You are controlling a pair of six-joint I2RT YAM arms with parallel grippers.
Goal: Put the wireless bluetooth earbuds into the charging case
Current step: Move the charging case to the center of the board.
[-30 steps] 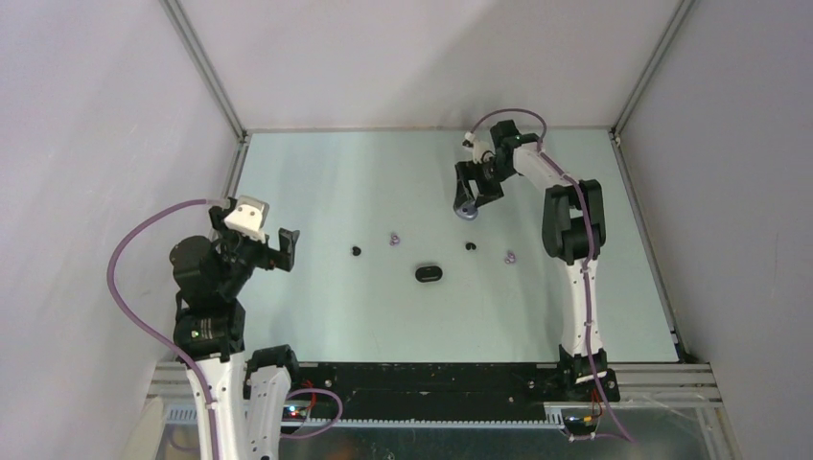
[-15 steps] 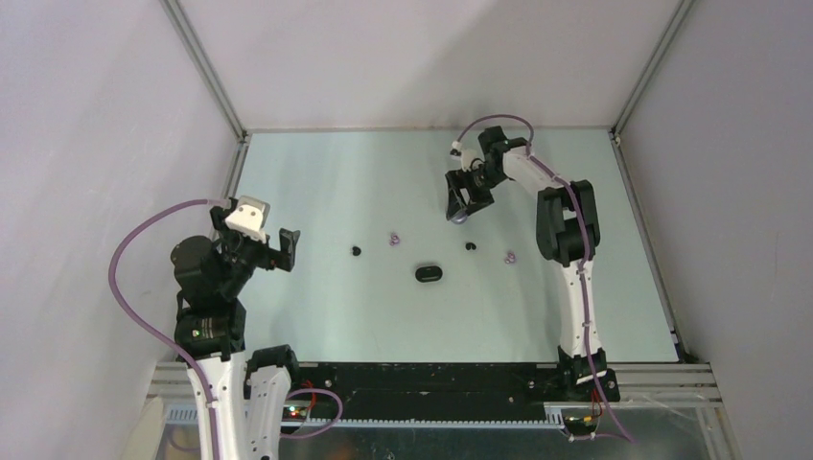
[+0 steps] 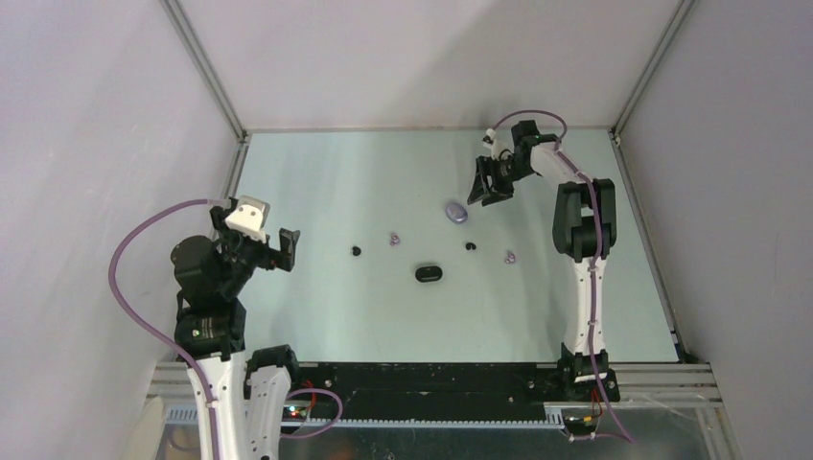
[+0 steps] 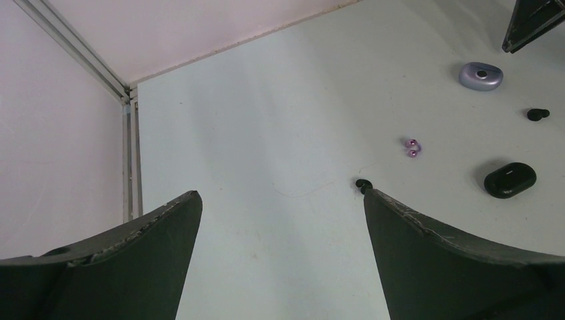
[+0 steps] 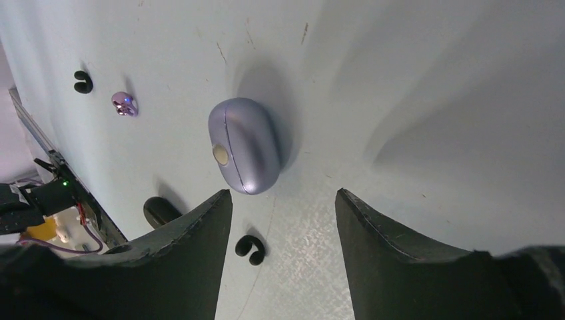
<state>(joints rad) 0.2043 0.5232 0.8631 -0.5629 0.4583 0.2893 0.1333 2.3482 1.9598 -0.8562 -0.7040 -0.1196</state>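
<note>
The right gripper (image 5: 282,195) stands partly open and holds nothing. Its dark, matte fingers (image 5: 180,260) taper to blunt edges. Just ahead of their tips, touching neither, the lilac case (image 5: 244,145) lies shut on the table (image 3: 316,182). It is a smooth, glossy oval pebble with a fine seam round its side and a small pale round spot on that seam. Any mark on the spot is too small to read.

By the finger on the left of the wrist view lies the black case (image 5: 160,211), also a rounded oval, partly hidden behind that finger. A black earbud (image 5: 250,249), a tiny curled bean, lies between the fingers close to their tips. Well beyond the lilac case are a second black earbud (image 5: 82,81) and a shiny lilac earbud (image 5: 124,103), both loose on the pale, faintly scratched surface. A second lilac earbud (image 3: 510,257) lies loose on the base side of this gripper.

The left gripper (image 4: 281,195) is raised, spread wide and also empty, with scuffed finger edges. Every case and earbud lies ahead of it, towards its right.
</note>
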